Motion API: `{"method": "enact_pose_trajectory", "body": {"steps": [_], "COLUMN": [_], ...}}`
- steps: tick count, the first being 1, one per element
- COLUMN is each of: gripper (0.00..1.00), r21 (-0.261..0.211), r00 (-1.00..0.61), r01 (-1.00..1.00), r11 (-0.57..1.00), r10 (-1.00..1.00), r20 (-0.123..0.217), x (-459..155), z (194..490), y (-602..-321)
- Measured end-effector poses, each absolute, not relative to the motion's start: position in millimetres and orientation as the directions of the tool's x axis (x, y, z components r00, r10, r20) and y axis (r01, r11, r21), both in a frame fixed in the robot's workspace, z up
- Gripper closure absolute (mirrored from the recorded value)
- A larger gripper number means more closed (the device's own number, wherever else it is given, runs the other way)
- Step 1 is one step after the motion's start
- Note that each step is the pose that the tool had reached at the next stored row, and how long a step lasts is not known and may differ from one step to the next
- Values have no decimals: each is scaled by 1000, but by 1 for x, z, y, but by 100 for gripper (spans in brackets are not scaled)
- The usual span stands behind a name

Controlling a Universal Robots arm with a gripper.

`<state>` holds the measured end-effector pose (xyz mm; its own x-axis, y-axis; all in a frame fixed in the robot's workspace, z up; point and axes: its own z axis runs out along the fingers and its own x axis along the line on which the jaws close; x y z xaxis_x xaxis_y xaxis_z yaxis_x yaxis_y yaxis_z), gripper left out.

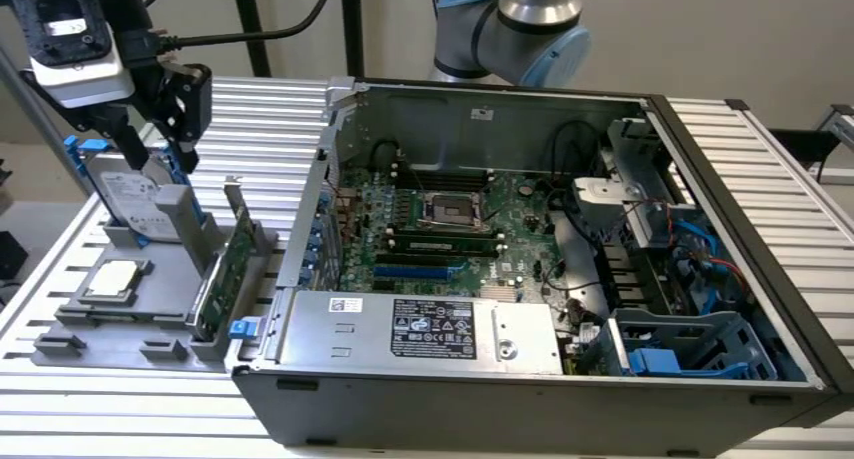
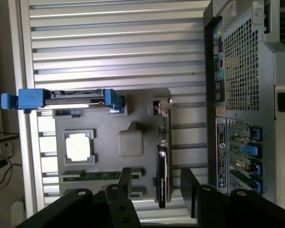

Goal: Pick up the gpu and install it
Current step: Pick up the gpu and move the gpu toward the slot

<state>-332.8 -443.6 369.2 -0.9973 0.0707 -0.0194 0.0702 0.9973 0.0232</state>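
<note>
The gpu (image 1: pixel 224 267) stands on its long edge in a slot of the grey holder (image 1: pixel 80 324), its silver bracket pointing up at the far end. My gripper (image 1: pixel 163 162) hangs above the holder near the hard drive, up and to the exterior view's left of the gpu. Its two black fingers are spread apart and hold nothing. From the wrist view the gpu (image 2: pixel 161 173) appears edge-on as a thin dark strip, well below my open gripper (image 2: pixel 156 185) and between its fingers (image 2: pixel 125 183).
A silver hard drive with blue rails (image 1: pixel 127 194) (image 2: pixel 61 97) and a square CPU chip (image 1: pixel 114 279) (image 2: pixel 79 146) also sit in the holder. The open computer case (image 1: pixel 747 279) with its green motherboard (image 1: pixel 441 229) lies to the exterior view's right of the holder.
</note>
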Motion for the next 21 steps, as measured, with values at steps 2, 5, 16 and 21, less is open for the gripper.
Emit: {"method": "enact_pose_trajectory", "body": {"steps": [2,5,16,21], "gripper": [46,46,46,46], "r21": [23,23,23,23], "r00": [-997,-997,-997,-997], "r01": [70,70,70,70], "r11": [997,997,997,997], "r10": [71,71,71,71], "r20": [-19,-19,-19,-19], "x": [-333,-333,-333,-333], "z": [366,360,340,331], "y": [-444,-445,-453,-457]}}
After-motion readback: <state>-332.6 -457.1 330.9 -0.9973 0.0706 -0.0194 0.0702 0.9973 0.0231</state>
